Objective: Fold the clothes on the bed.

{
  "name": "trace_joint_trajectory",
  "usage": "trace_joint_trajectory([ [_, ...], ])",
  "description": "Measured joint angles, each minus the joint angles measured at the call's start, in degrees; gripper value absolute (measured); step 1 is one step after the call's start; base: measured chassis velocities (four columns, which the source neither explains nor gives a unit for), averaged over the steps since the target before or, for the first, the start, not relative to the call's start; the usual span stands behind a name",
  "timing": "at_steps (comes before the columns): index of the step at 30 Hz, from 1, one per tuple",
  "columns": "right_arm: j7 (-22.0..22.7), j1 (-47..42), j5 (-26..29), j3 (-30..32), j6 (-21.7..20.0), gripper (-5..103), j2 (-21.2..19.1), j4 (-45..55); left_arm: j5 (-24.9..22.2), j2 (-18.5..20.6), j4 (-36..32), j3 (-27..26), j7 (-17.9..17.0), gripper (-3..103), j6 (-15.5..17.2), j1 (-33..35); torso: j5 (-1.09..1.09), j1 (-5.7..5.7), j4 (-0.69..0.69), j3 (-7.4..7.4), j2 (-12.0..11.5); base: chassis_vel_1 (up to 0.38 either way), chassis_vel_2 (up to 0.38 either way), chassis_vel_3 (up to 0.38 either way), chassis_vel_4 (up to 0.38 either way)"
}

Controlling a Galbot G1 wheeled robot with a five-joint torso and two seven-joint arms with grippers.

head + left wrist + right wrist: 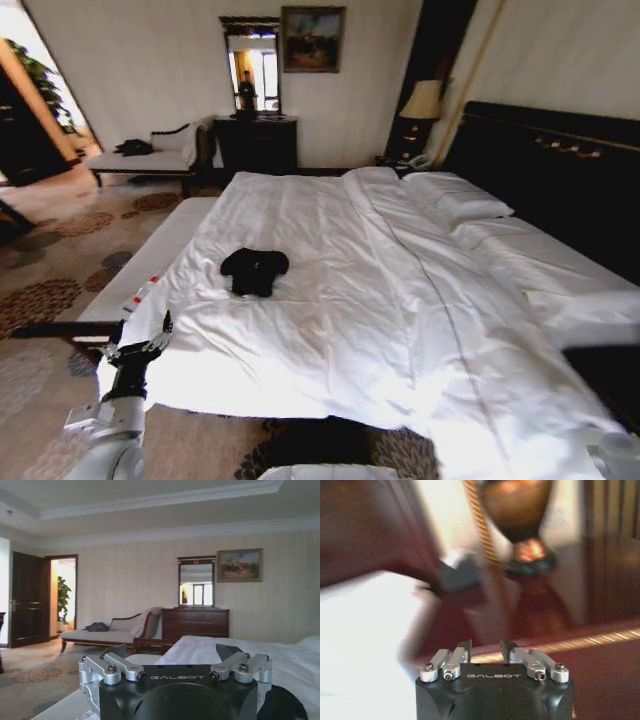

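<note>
Left gripper (150,338) sits closest to the head camera, raised at the bed's near left corner, just off the edge of the white duvet (400,300), fingers spread apart and holding nothing. In the left wrist view the same gripper (175,662) has its finger links swung wide apart, nothing between them, aimed along the bed toward the far wall. Right gripper (485,650) appears in the right wrist view with its two dark fingertips close together, a narrow gap left, nothing gripped; beyond it are a dark wooden surface, a bronze lamp base (517,520) and a twisted gold cord (480,525), all blurred.

Black T-shirt (254,270) lies spread out flat on the bed (480,360), on the duvet, left of the bed's centre line and well apart from the left gripper, on the side away from the headboard (560,180). No lettering readable on it from here. A dark curved patch at the lower edge of the left wrist view, on the duvet beside the gripper body, may be the same shirt; cannot tell.

Pillows (455,195) are against the headboard end of the bed. Beyond the bed's far side: a dark dresser (255,142) with mirror (251,65), a framed painting (312,38), a white-cushioned bench (150,158) with a dark heap on it. Patterned carpet (50,270) left of the bed.
</note>
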Motion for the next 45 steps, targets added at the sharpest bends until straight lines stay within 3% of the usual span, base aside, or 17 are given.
trace_joint_trajectory([
  [2,-0.5,-1.0,0.4,0.3,-0.5,46,0.3,4.8,0.0,0.0,0.0,0.0,0.0,100,0.0,0.0,-0.01,0.01,0.01,0.00,0.0,0.000,0.000,0.000,0.000],
  [4,-0.8,-1.6,0.5,0.3,-0.9,46,0.5,8.0,0.0,0.0,0.1,0.0,0.0,100,0.0,0.0,-0.01,0.03,-0.02,0.01,0.0,0.000,0.000,0.000,0.000],
  [8,-1.3,-2.8,0.4,-0.6,-2.2,68,1.2,16.8,0.0,-0.3,-0.1,0.1,0.0,100,-0.1,0.1,0.00,0.04,-0.02,0.01,0.0,0.000,0.000,0.000,0.000],
  [10,-1.5,-3.1,0.3,-1.2,-2.4,68,1.5,18.6,0.1,-0.3,-0.2,0.2,0.0,100,-0.1,0.1,0.01,0.04,-0.02,0.01,0.0,0.000,0.000,0.000,0.000],
  [16,-6.8,-4.7,-3.3,-10.1,-2.6,94,4.4,30.0,0.6,-1.0,-1.9,1.0,0.0,100,0.0,1.0,0.01,0.04,0.00,0.01,0.0,0.000,0.000,0.000,0.000],
  [19,-9.8,-5.1,-5.9,-14.3,-0.9,98,5.2,31.8,0.7,-1.2,-2.8,1.4,0.0,100,0.1,1.5,0.00,0.04,0.00,0.01,0.0,0.000,0.000,0.000,0.000],
  [21,-14.1,-6.3,-10.6,-20.4,2.3,100,6.5,33.8,0.9,-1.6,-4.0,2.1,-0.1,100,0.3,2.4,0.03,0.04,0.00,0.01,0.0,0.000,0.000,0.000,0.000],
  [26,-19.9,-9.3,-18.7,-28.8,6.6,100,8.0,35.7,2.4,-2.4,-5.4,3.4,-0.1,100,0.4,3.7,0.02,0.04,-0.01,0.01,0.0,0.000,0.000,0.000,0.000],
  [31,-25.3,-12.1,-25.1,-33.2,10.5,100,8.4,36.0,3.1,-2.7,-6.2,4.1,-0.1,100,0.4,4.4,0.02,0.04,-0.01,0.01,0.0,0.000,0.000,0.000,0.000],
  [34,-33.1,-15.3,-32.2,-35.9,16.1,100,7.7,35.6,3.8,-2.8,-7.2,4.7,-0.1,100,0.4,5.1,0.03,0.04,-0.02,0.00,0.0,0.000,0.000,0.000,0.000],
  [37,-35.9,-16.0,-33.5,-36.0,17.6,100,6.9,35.4,4.1,-2.9,-7.5,5.0,0.1,100,0.3,5.4,0.02,0.03,-0.01,0.00,0.0,0.000,0.000,0.000,0.000],
  [40,-41.5,-17.8,-35.0,-35.7,18.9,100,4.0,35.3,5.2,-2.9,-8.0,5.9,1.1,100,-0.6,6.1,0.02,0.04,-0.01,0.00,0.0,0.000,0.000,0.000,0.000],
  [45,-42.6,-19.1,-33.8,-35.8,16.3,100,1.2,36.0,4.6,-3.0,-9.2,6.7,1.5,100,-0.4,6.7,0.03,0.04,-0.01,0.01,0.0,0.000,0.000,0.000,0.000],
])
